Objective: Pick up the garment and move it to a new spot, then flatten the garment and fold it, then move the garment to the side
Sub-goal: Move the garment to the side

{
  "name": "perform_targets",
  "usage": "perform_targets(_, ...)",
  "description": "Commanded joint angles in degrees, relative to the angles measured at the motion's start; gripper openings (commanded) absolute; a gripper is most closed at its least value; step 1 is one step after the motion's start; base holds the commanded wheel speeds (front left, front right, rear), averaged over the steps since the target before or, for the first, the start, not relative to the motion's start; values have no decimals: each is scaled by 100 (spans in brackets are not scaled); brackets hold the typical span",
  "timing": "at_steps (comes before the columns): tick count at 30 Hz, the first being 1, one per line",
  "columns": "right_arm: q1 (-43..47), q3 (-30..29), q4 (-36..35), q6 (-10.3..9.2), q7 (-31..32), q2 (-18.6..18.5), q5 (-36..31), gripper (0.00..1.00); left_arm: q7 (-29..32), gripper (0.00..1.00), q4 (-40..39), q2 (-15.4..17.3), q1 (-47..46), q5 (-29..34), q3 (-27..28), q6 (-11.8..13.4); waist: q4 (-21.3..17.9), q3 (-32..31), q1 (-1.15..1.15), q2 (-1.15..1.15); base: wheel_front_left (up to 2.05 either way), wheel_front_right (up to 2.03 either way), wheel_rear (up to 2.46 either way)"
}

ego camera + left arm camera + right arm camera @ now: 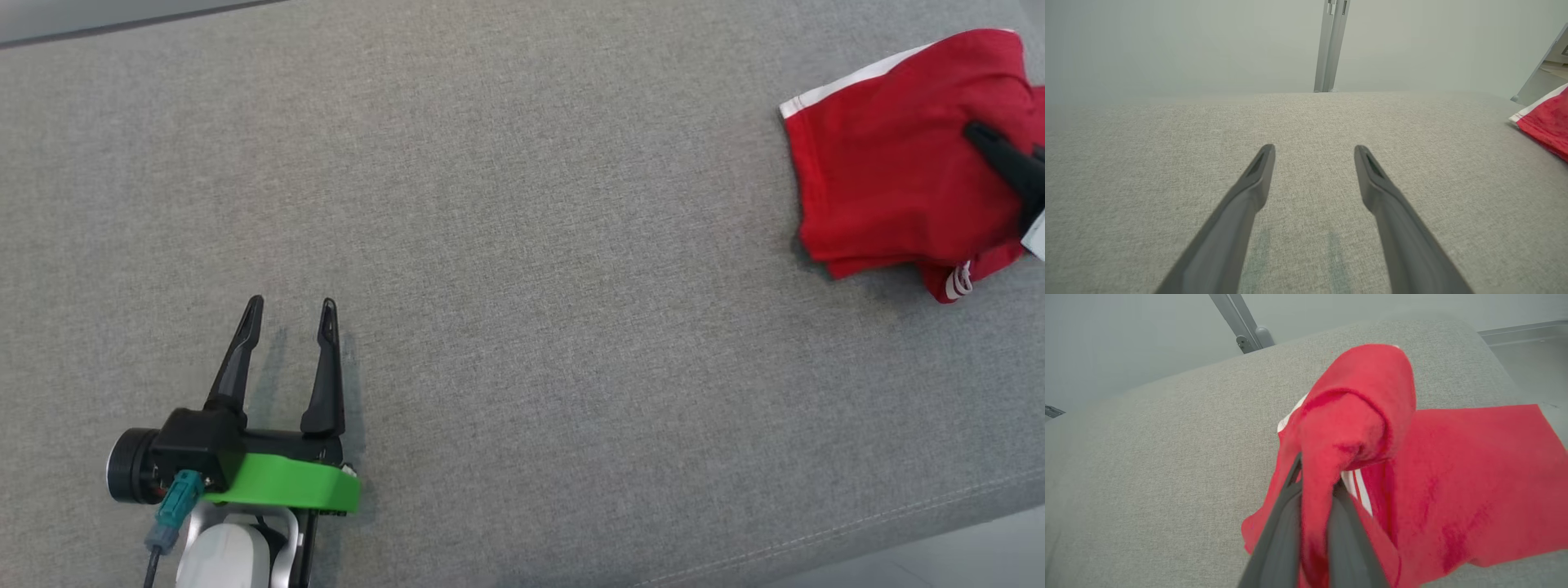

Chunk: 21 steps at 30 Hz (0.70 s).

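- The right gripper [1316, 477] is clamped tight on a bunched fold of the red garment [1474, 477]; the cloth is squeezed between its two dark fingers [1278, 539] and bulges out above their tips in a rounded lump.
- From the head camera, that gripper [980, 135] enters at the far right edge of the picture, with its dark tip pressed into the top of the garment [882, 180].
- The garment is crumpled rather than flat (white trim shows along one edge, and white stripes near the pinched fold). It lies at the far right of the grey upholstered surface [522, 245], and most of the cloth rests on the upholstery.
- The left gripper [292, 304] is at the lower left, well apart from the garment. Its fingers are spread wide with nothing between them.
- In the left wrist view, those fingers [1249, 196] hang just above bare upholstery and throw faint shadows on it. A red corner with a white edge pokes in at the right.
- Beyond the far edge of the surface, a grey metal post [1331, 45] rises against a pale wall.
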Motion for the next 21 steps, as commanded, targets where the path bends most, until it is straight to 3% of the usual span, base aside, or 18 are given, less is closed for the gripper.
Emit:
perform_targets(1, -97, -29, 178, 1, -9, -59, -162, 0, -15, 100, 29, 22, -74, 83, 10, -18, -82, 148, 0, 0, 0, 0, 0)
perform_targets(5, -290, -25, 814, 0, -84, -127, -671, 0, -15, 100, 52, 21, -109, 122, 11, -51, -12, 248, 0, 0, 0, 0, 0)
perform_targets(6, -336, -6, 978, 0, -142, -119, -852, 4, -14, 100, 60, 21, -108, 127, 3, -61, 12, 269, 0, 0, 0, 0, 0)
perform_targets(7, -386, 0, 1162, 0, -248, -115, -1055, 33, -14, 100, 73, 21, -106, 147, -14, -69, 39, 282, 0, 0, 0, 0, 0)
perform_targets(8, -448, -7, 1342, -1, -397, -119, -1296, 100, -15, 100, 80, 21, -102, 153, -23, -65, 58, 290, 0, 0, 0, 0, 0)
perform_targets(14, -380, 57, 2210, -5, -1058, 65, -2353, 100, -14, 100, 142, 21, 70, -22, -39, -53, 190, 110, 0, 0, 0, 0, 0)
perform_targets(21, 258, -571, 2065, -4, -2429, 235, -2921, 100, -14, 100, 116, 19, 469, -415, 67, 121, 281, -569, 0, 0, 0, 0, 0)
